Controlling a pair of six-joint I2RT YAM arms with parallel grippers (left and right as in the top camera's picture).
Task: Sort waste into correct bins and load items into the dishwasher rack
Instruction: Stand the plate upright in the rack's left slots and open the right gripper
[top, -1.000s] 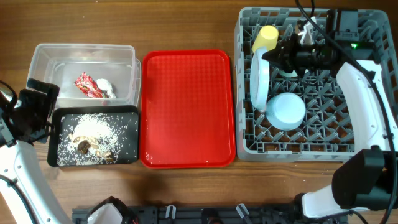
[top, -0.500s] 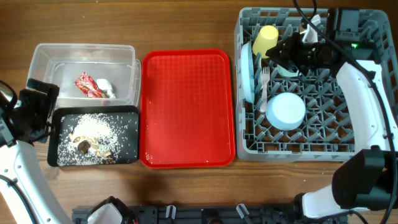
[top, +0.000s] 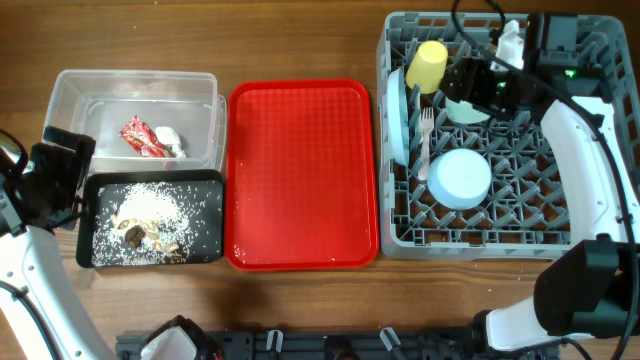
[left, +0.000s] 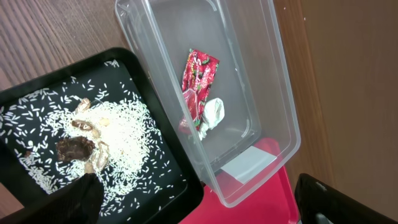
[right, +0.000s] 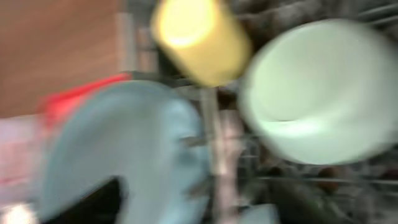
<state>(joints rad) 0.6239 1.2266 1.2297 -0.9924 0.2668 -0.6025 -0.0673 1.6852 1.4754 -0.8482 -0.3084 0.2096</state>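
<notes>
Black tray (top: 205, 250) at 8 o'clock holds one spread of white rice (top: 160, 205) with a few brown scraps (top: 135, 235). Left gripper (left: 205, 198) hangs over this corner, fingers wide, nothing between them. Clear tub (top: 75, 100) touches the tray's far side at 10 o'clock, with one red wrapper (top: 140, 138) and one white tissue (top: 168, 143) inside, touching. That makes two bins. One red tray (top: 300, 170) sits mid-table. Grey rack (top: 500, 225) at 2 o'clock, near to far: one small light blue bowl (top: 460, 178), one white fork (top: 425, 135), one blue plate (top: 397, 115) on edge at the rack's 9 o'clock, one pale green bowl (top: 468, 112), one yellow cup (top: 430, 62). Right gripper (top: 460, 82) is over the green bowl; its wrist view is blurred, but the fingers are mostly open; I cannot tell whether they are moving.
</notes>
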